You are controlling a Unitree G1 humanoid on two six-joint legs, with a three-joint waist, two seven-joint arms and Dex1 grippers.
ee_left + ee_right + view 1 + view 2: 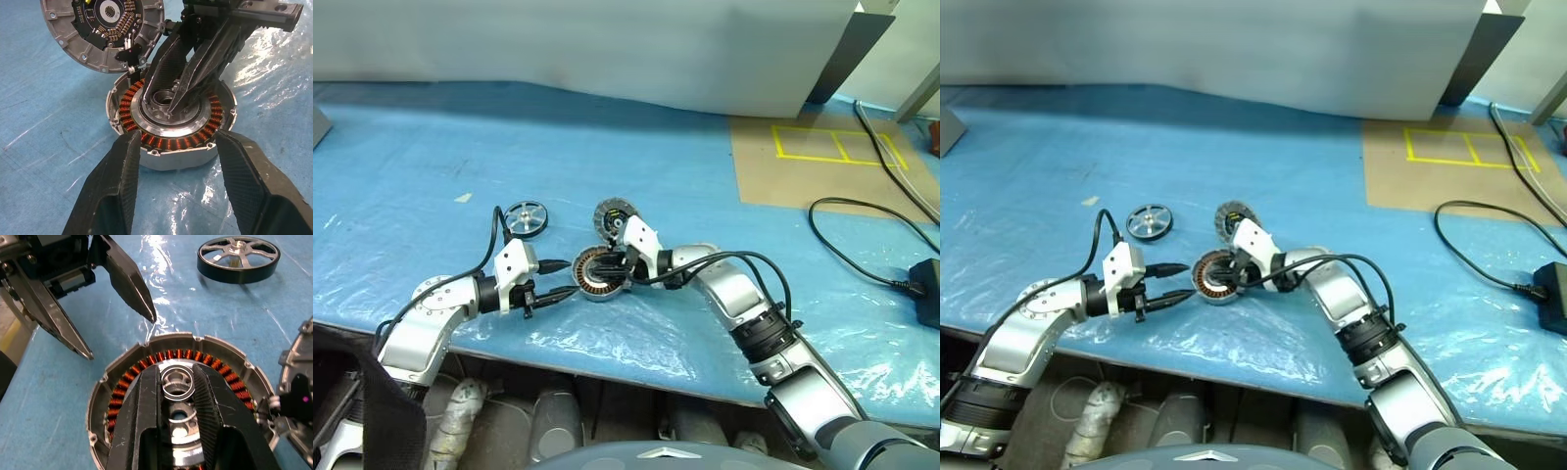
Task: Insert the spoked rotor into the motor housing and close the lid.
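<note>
Motor housing sat on the blue sheet, its open top blocked from above by the right gripper. Both fingers were planted on the silver centre, set close together around the bearing ring. Left gripper stood just beside the housing's left flank, jaws spread wide enough to straddle the rim, tips apart from the metal. Lid lay touching or nearly touching the housing's far edge, closing that side. Spoked rotor lay alone to the far left with free sheet all around it. Black cable and a black box cluttered the right side.
</note>
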